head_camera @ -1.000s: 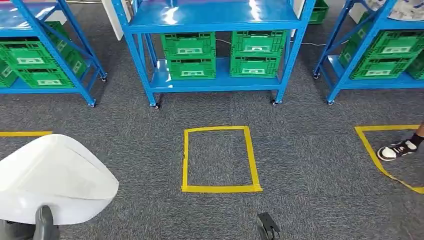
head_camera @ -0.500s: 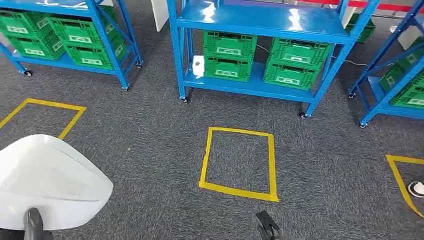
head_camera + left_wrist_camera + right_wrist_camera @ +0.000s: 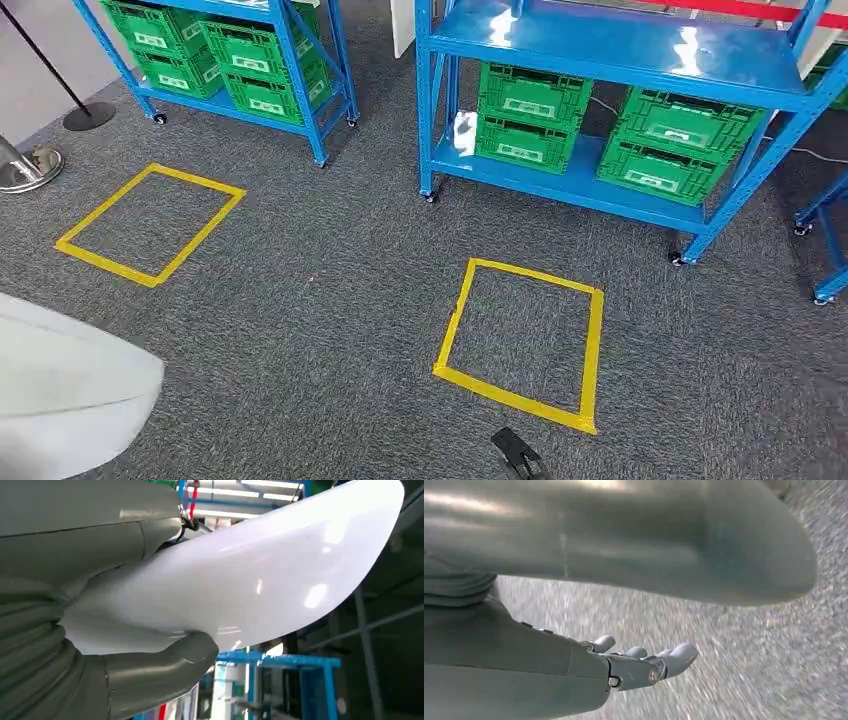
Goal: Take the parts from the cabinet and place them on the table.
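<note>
The left hand (image 3: 100,645) grips the white part (image 3: 60,400) at the near left, its long side stretching away from the hand, while the right hand (image 3: 644,665) hangs released and empty.

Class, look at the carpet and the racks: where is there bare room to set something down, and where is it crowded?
Bare patches: the grey carpet inside the yellow tape square before the middle blue metal rack, and inside the second tape square further left. The rack's glossy top shelf looks bare too. Crowded: its bottom shelf, packed with green plastic crates.
</note>
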Robot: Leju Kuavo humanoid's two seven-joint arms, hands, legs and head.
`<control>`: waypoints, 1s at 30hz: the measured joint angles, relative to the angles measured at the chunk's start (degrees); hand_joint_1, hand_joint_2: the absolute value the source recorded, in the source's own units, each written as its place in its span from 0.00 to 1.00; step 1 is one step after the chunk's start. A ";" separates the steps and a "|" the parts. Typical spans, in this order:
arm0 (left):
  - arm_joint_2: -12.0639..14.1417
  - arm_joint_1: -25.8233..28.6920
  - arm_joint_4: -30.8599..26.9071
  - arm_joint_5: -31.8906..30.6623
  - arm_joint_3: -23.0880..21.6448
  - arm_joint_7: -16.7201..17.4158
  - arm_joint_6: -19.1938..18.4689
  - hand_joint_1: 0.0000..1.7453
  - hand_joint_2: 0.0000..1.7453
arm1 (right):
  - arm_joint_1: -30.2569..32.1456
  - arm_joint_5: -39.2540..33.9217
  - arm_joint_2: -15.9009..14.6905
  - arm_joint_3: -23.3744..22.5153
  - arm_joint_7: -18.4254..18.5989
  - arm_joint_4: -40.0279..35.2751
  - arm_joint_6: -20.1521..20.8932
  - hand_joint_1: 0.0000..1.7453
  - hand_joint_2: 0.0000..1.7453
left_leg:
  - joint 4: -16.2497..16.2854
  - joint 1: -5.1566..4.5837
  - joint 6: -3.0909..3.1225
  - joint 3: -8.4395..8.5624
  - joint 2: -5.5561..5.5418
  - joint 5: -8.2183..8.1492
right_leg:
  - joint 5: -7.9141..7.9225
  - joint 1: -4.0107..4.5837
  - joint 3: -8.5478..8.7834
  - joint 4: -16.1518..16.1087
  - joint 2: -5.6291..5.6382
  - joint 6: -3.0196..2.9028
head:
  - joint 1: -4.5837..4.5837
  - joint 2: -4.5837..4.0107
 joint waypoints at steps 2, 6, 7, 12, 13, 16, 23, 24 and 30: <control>1.18 0.92 -0.11 1.42 -0.42 -0.35 2.10 1.00 1.00 | 0.03 0.06 0.00 0.28 0.04 0.00 -0.11 0.00 0.00 | 8.64 0.21 -0.41 -3.90 0.53 -3.74 | -0.08 0.17 -0.08 0.04 -1.90 -0.08 | 0.00 0.00; 3.91 1.37 0.00 2.80 -1.53 -0.46 2.79 1.00 1.00 | -0.24 -0.33 0.17 0.52 -0.20 0.00 -0.15 0.00 0.00 | 0.15 0.30 -0.47 1.27 1.79 1.83 | -0.30 0.17 0.08 0.19 -5.15 0.24 | -0.02 0.00; 4.94 1.33 0.05 3.14 -1.81 -0.44 2.68 1.00 1.00 | -0.30 -0.52 0.31 0.52 -0.52 0.00 0.13 0.00 0.00 | -5.69 0.28 -0.35 4.68 3.82 3.84 | -0.50 0.17 0.23 0.35 -5.82 0.54 | 0.00 0.00; 8.53 1.04 1.34 5.44 -2.25 1.40 -1.56 1.00 1.00 | -0.27 -3.27 0.88 0.39 -0.18 0.00 0.57 0.00 0.00 | -7.57 -0.22 1.28 4.56 2.97 3.97 | -0.74 0.56 1.14 -0.06 -8.37 2.18 | 0.09 0.00; 8.90 0.57 1.97 6.03 -2.25 2.10 -3.64 1.00 1.00 | -0.27 -3.96 1.07 0.15 0.00 -0.02 0.39 0.00 0.00 | -8.05 0.30 1.75 5.35 2.38 4.38 | -1.22 0.18 1.02 0.34 -7.17 2.66 | 0.13 0.00; 9.48 -2.17 4.86 6.69 -2.08 3.30 -8.62 1.00 1.00 | 0.07 -4.96 1.46 -0.59 0.17 -0.02 0.09 0.00 0.00 | -8.10 0.27 2.53 4.84 0.41 4.90 | -7.10 0.25 -3.62 10.67 -0.65 2.70 | 0.48 0.00; 8.00 -1.55 6.65 5.98 1.55 5.86 -11.44 1.00 1.00 | 0.75 -3.21 1.70 -0.70 0.96 0.00 -0.07 0.00 0.00 | -6.95 0.16 1.84 4.42 -5.09 4.63 | -0.60 0.13 -0.53 1.54 5.28 1.63 | 0.46 0.00; 7.76 -0.95 6.40 5.63 2.01 5.95 -11.44 1.00 1.00 | 0.75 -2.58 1.68 -0.70 0.72 -0.02 0.09 0.00 0.00 | -6.72 0.00 1.45 4.13 -5.70 4.51 | -0.58 0.22 -0.48 1.01 4.96 1.77 | 0.42 0.00; 6.86 4.16 3.67 5.57 4.79 5.55 -12.01 1.00 1.00 | 0.19 -0.37 1.60 -0.31 -1.47 -0.20 -0.39 0.00 0.00 | -2.92 0.19 -0.43 1.34 -0.90 1.84 | 0.22 0.36 0.42 -0.44 0.23 -0.56 | 0.06 0.00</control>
